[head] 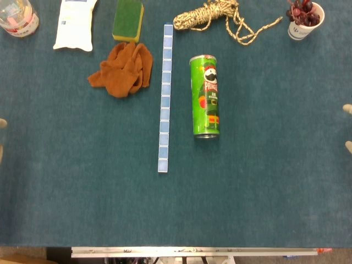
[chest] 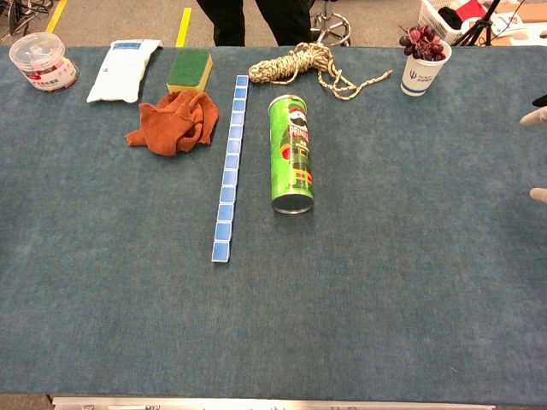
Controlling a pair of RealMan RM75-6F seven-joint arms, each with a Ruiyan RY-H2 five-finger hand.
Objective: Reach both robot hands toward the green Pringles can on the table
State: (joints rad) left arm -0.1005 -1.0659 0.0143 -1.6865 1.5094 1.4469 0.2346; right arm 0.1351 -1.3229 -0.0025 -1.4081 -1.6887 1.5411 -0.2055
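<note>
The green Pringles can (head: 205, 96) (chest: 291, 154) lies on its side on the blue tabletop, just right of centre, with its lid end pointing away from me. Of my right hand (head: 347, 126) (chest: 536, 154) only pale fingertips show at the right edge, spread apart with nothing between them, far to the right of the can. Of my left hand (head: 2, 123) only a pale fingertip and a sliver below it show at the left edge of the head view, far to the left of the can and holding nothing. The chest view does not show it.
A strip of blue tiles (head: 164, 99) runs just left of the can. An orange cloth (head: 124, 69), a green sponge (head: 128, 20), a white pouch (head: 74, 25) and a plastic jar (head: 19, 16) lie at the back left. A rope coil (head: 214, 16) and a cup of grapes (head: 303, 19) sit at the back right.
</note>
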